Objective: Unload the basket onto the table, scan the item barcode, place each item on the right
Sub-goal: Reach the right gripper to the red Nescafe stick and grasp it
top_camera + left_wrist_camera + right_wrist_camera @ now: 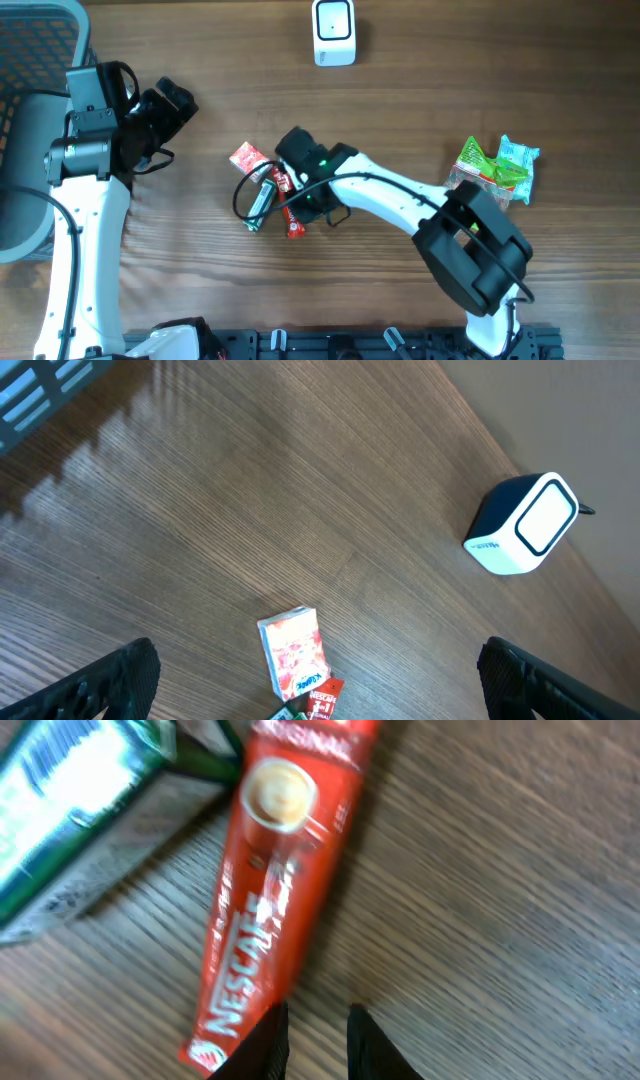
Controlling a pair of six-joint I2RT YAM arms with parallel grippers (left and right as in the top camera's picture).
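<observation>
Overhead, one white scanner [334, 32] and three packets [262, 197] in the middle of the surface [200, 290]; left claw [183, 108] spread wide. Left wrist shows one red-white sachet [293, 650]. Right wrist: one red stick [270, 890] reading "Nescafé Original" lies flat beside one green box [70, 800], right claw [312, 1040] slightly parted, empty.

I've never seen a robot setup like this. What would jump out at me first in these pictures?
Probably the bright red Nescafé sachet lying flat in the middle of the wooden table, beside a green pack, with the right gripper hovering just next to it. After that, the small white scanner on the far side of the table from the arms, and the green snack packets off to the right.
</observation>
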